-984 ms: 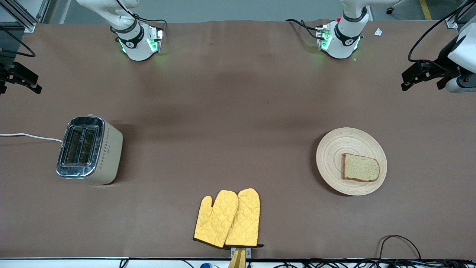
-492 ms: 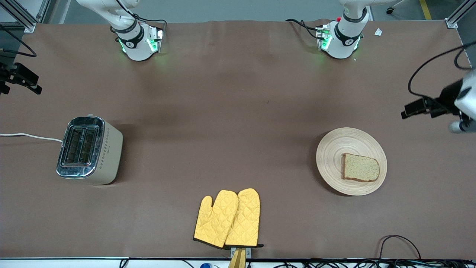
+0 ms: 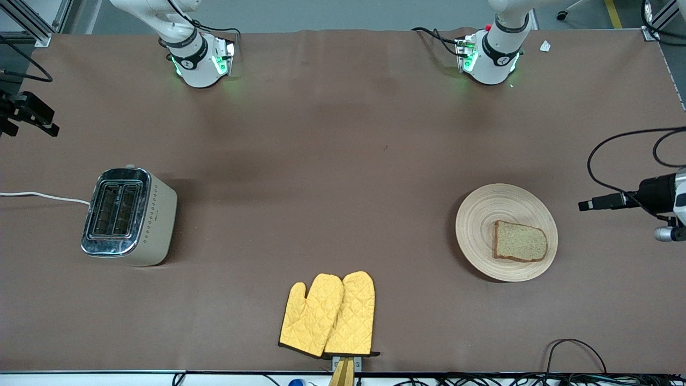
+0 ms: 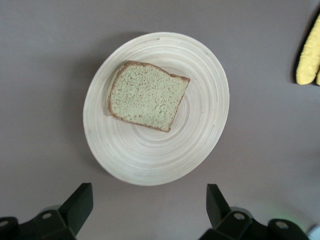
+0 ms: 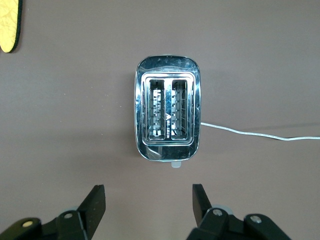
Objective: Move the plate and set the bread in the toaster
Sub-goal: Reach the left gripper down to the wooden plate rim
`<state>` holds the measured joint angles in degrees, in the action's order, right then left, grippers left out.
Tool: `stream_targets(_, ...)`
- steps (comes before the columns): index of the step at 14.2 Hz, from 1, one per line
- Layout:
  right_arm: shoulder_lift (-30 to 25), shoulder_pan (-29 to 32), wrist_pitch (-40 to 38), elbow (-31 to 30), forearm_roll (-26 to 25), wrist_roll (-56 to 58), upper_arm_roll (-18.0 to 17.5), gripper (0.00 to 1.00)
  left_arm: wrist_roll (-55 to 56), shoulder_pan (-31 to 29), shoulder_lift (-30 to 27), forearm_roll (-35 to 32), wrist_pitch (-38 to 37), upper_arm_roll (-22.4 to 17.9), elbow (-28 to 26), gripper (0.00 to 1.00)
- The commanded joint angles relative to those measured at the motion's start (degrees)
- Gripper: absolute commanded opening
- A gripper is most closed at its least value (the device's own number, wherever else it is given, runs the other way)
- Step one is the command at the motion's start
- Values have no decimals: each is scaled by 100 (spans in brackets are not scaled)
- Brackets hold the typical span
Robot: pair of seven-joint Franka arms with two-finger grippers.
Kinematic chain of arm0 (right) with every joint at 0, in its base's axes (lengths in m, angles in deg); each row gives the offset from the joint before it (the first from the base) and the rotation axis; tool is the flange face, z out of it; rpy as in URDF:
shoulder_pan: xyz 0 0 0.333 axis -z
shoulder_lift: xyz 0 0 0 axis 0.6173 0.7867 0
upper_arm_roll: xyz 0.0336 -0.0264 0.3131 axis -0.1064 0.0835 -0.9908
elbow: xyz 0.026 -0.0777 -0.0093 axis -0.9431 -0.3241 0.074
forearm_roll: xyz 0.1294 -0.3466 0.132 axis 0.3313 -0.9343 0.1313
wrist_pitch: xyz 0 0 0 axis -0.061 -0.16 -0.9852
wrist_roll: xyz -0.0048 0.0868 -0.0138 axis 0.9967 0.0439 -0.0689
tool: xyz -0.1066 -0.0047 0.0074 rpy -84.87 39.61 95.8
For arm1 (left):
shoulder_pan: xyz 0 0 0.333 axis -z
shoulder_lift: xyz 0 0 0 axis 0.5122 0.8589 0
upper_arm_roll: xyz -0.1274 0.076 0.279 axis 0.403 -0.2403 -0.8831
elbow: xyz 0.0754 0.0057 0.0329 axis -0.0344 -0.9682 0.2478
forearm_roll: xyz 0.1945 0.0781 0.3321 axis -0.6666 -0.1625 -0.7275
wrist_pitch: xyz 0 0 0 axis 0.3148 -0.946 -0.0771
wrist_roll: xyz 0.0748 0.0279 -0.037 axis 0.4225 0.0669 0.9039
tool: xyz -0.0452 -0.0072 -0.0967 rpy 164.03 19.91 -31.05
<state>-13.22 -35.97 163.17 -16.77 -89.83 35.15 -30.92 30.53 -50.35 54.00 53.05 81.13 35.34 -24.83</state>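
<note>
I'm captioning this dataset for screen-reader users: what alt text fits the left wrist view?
A slice of bread lies flat on a round wooden plate on a brown table, seen from straight above. The left gripper hangs open over the table beside the plate, holding nothing, and a yellow oven mitt shows at the picture's edge.

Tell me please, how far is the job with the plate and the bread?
Nothing looks done: the bread lies on the plate, and both slots of the toaster are empty. In hand: the open left gripper is beside the plate. The open right gripper waits near the toaster. Every step remains.
</note>
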Motion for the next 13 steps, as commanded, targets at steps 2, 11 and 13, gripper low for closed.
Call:
stream_targets(2, -18, 14, -40, -12, 52, 45, 14, 91, -1190, -453, 974, 690, 18, 40, 221, 99)
stream_targets(11, -18, 5, -49, -12, 52, 36, 14, 100, -2730, -770, 2083, 1597, 27, 40, 485, 60)
stream_targets(13, -18, 5, -49, -12, 52, 36, 22, 100, -2730, -770, 2171, 1614, 27, 49, 485, 55)
